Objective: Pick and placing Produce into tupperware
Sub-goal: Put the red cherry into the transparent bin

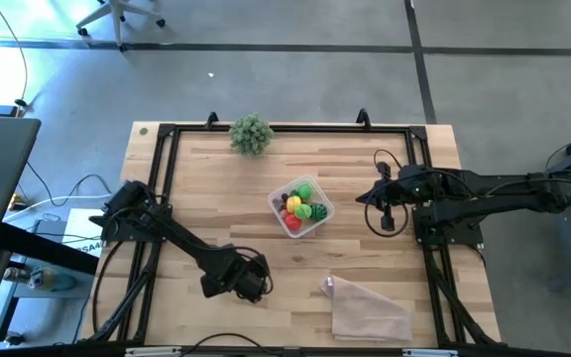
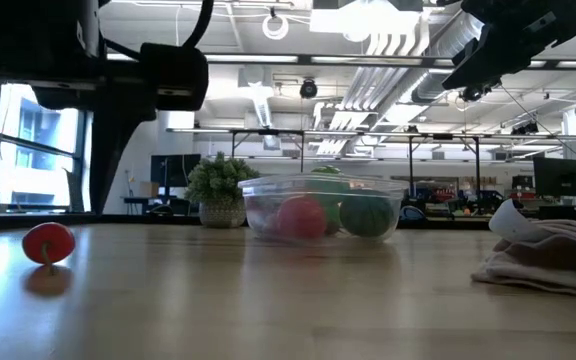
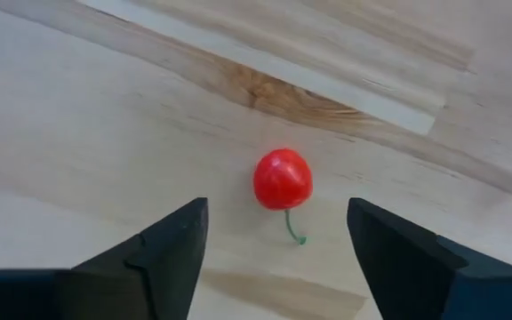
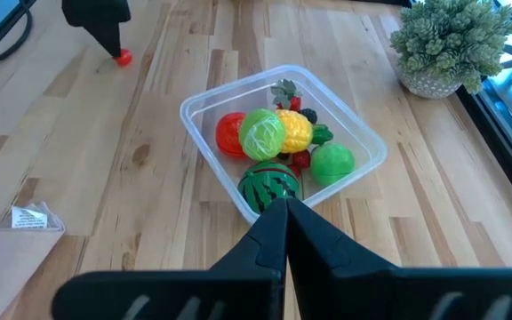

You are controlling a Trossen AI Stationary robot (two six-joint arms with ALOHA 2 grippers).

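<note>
Left wrist view shows the left end effector (image 3: pixel 278 244) with its fingers spread wide and nothing between them, poised over a small red cherry (image 3: pixel 283 179) that lies bare on the desk (image 3: pixel 78 133) ahead of the gap. It looks like a light, hard, glossy plastic ball, so it will likely roll or squirt out if pinched off-centre; my judgement is that the fingers should close across the widest part of the round body, not on the stem. The thin green stem (image 3: pixel 293 229) trails from the fruit toward the end effector, which gives the cherry its only long axis; the body itself is near round. From the low view the stem seems to touch the desk with the ball tipped up on it, though that is hard to be sure of there.

The tupperware (image 1: pixel 322 223) sits near the middle of the desk, well apart from the cherry, and already holds a striped melon (image 4: pixel 268 186), a green leafy ball (image 4: pixel 263 133), a yellow piece (image 4: pixel 296 131) and other produce. The right end effector (image 4: pixel 286 206) is shut on nothing and waits just beside the tub, on the desk's right side.
</note>
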